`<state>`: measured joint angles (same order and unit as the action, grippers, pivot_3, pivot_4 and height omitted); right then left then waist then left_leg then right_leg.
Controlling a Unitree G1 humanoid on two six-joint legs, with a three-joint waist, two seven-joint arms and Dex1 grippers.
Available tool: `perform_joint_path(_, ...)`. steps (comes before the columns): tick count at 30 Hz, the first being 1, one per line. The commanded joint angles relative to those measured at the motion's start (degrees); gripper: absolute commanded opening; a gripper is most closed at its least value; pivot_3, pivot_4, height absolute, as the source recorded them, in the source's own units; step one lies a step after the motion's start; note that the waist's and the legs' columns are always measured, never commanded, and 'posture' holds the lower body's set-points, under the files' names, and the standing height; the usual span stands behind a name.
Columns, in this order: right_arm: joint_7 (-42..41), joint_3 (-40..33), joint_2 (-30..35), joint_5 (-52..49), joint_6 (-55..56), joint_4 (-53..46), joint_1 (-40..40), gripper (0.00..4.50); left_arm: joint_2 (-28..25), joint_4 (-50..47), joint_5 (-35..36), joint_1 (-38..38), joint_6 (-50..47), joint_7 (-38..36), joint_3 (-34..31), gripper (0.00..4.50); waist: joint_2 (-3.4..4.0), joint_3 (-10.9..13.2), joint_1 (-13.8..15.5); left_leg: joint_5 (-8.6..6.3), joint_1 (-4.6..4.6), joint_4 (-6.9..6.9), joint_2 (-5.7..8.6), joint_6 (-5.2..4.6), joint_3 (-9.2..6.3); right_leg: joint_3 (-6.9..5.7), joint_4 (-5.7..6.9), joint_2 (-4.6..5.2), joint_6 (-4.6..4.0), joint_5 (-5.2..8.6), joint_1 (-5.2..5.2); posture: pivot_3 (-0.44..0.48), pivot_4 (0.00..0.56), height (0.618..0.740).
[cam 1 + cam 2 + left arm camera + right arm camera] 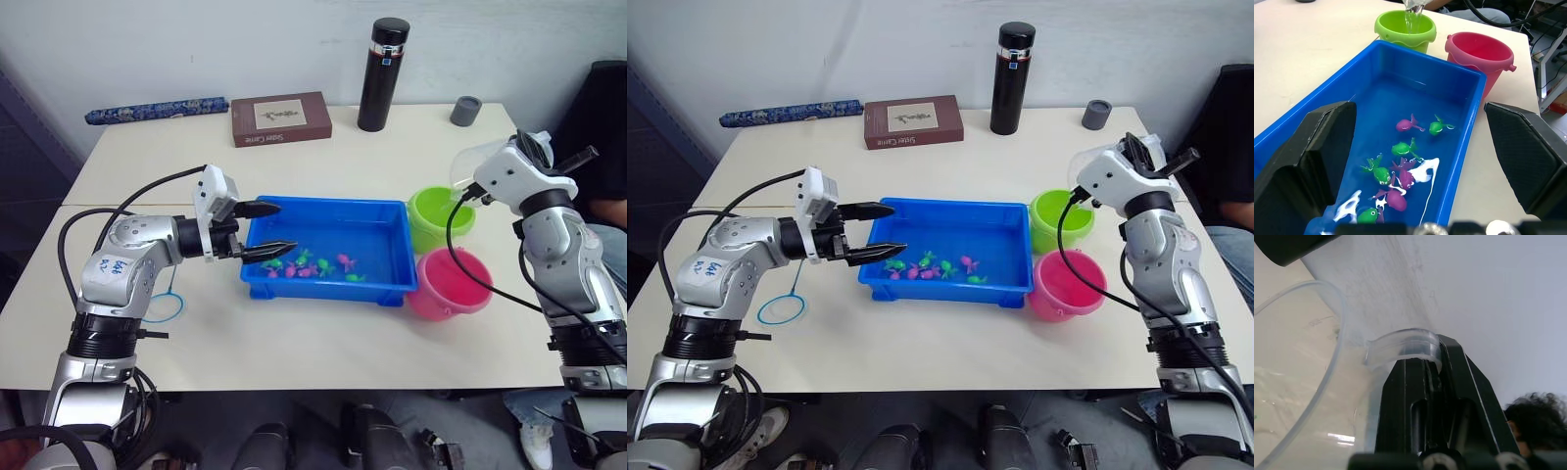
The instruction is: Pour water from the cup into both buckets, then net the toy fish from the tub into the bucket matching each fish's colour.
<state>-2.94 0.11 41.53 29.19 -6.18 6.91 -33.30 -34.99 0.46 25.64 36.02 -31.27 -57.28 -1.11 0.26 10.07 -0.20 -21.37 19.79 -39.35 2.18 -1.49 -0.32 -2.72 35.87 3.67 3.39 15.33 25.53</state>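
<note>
You were pouring into the green bucket [440,217] just beyond the tub [329,252], so a steady tilt with the cup [480,163] lip over its middle suited, saving water for the pink bucket [450,284] beside it. Your right end effector [1420,377] pinched the cup's handle. The left end effector [268,228] hung spread and empty over the tub's near end.

A pale cream table [323,343] fills most of the scene, with a seam running across its left part. Behind its far edge stands a plain white wall [274,39]. At the far side of the table lie a long dark-blue patterned roll [155,111] on the left, a brown book [280,118] beside it, a tall black flask [383,74], and a small grey cap [466,110] to the right. Light is even and soft.
</note>
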Motion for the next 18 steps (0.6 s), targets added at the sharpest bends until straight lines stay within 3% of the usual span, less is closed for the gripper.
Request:
perform_joint_path(1, 1.6, 0.1, 1.6, 2.9, 1.8, -2.6, -1.2, 0.04, -0.1, -2.2, 1.1, 0.2, 0.4, -0.4, -0.7, 4.5, 0.0, 0.0, 0.0, 0.0, 0.0, 0.0, 0.0, 0.0, 0.0, 0.0, 0.0, 0.0, 0.0, 0.0, 0.0, 0.0, 0.15, 0.739)
perform_joint_path(18, 3.3, 1.6, 2.1, 10.2, 5.1, -2.6, -1.8, 0.04, 0.3, -2.3, 1.0, 0.2, 0.7, -0.6, -0.7, 4.5, 0.0, 0.0, 0.0, 0.0, 0.0, -0.05, 0.0, 0.0, 0.02, 0.01, 0.03, -0.01, 0.0, 0.0, 0.0, 0.0, 0.15, 0.739)
